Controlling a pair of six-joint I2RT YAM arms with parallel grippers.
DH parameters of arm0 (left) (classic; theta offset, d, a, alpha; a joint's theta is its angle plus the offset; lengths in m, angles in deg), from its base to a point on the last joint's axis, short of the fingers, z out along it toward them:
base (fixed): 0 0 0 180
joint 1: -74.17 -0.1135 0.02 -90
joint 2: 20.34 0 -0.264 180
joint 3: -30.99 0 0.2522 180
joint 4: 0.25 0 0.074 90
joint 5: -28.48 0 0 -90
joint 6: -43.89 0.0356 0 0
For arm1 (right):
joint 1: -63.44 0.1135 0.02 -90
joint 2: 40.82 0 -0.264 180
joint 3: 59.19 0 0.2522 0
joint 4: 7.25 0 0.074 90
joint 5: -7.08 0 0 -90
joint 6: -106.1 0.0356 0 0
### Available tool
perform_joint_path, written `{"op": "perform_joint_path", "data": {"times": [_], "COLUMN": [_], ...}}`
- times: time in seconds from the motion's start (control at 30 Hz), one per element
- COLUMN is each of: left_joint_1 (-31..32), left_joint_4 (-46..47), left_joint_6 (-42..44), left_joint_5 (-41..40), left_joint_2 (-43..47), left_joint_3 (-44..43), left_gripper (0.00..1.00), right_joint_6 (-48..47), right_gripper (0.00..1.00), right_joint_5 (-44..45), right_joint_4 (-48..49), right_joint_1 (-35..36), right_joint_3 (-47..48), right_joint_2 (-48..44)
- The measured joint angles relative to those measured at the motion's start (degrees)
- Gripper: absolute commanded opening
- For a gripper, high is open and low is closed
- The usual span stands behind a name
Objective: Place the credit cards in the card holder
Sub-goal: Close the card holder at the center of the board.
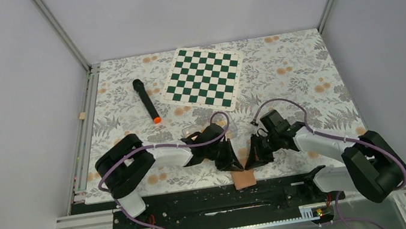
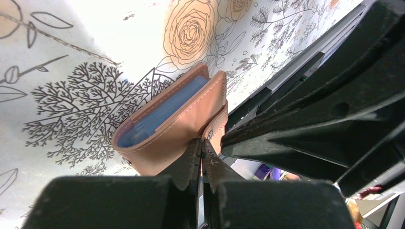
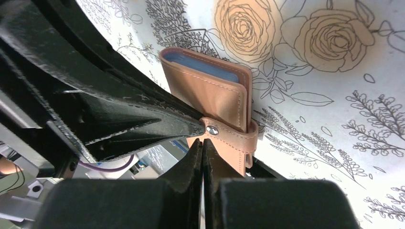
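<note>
Your card holder (image 3: 215, 100) folded shut, blue pockets (image 3: 205, 64) at its edge, left gripper (image 2: 201, 143) and right gripper (image 3: 203, 143) clenched, tips at its snap tab (image 3: 234, 136).

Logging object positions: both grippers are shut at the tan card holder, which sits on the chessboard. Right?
No. The card holder lies off the chessboard, at the table's near edge between the left gripper and right gripper, as the top view shows. Both grippers are shut at it.
</note>
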Motion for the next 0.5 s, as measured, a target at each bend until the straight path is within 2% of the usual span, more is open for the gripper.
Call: {"op": "perform_joint_path", "data": {"times": [0.23, 0.5], "left_joint_1": [0.7, 1.9], "left_joint_4": [-2.6, -9.4], "left_joint_6": [0.6, 2.3], "left_joint_5": [-1.0, -3.6], "left_joint_2": [0.4, 1.5], "left_joint_3": [-1.2, -3.9], "left_gripper": [0.00, 0.00], "right_joint_6": [-1.4, -2.6], "right_gripper": [0.03, 0.00], "right_joint_5": [2.6, 3.7], "right_joint_4": [-2.6, -3.8], "right_joint_1": [0.0, 0.0], "right_joint_3": [1.4, 1.6], "right_joint_2": [-3.1, -0.9]}}
